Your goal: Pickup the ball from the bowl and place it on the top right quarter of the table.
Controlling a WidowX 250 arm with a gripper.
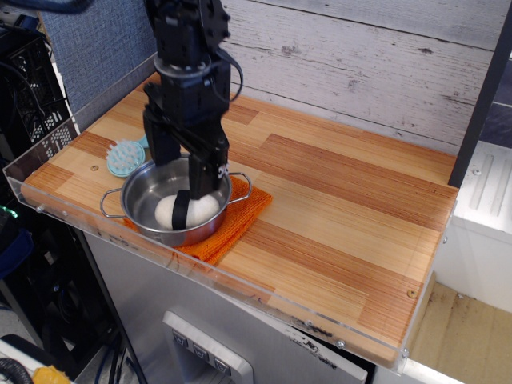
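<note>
The white ball (186,211) with a black band lies in the steel bowl (140,210) at the front left of the wooden table (336,208). My black gripper (184,178) hangs straight above the bowl with its fingers apart, one finger (206,178) reaching down inside the rim just above the ball's far side, the other finger (159,156) over the bowl's back edge. The gripper is open and holds nothing. It does not seem to touch the ball.
The bowl stands on an orange cloth (232,224). A light-blue round brush (126,157) lies just behind and left of the bowl, partly hidden by the arm. A clear acrylic rim (240,282) runs along the table's front and left edges. A plank wall stands behind.
</note>
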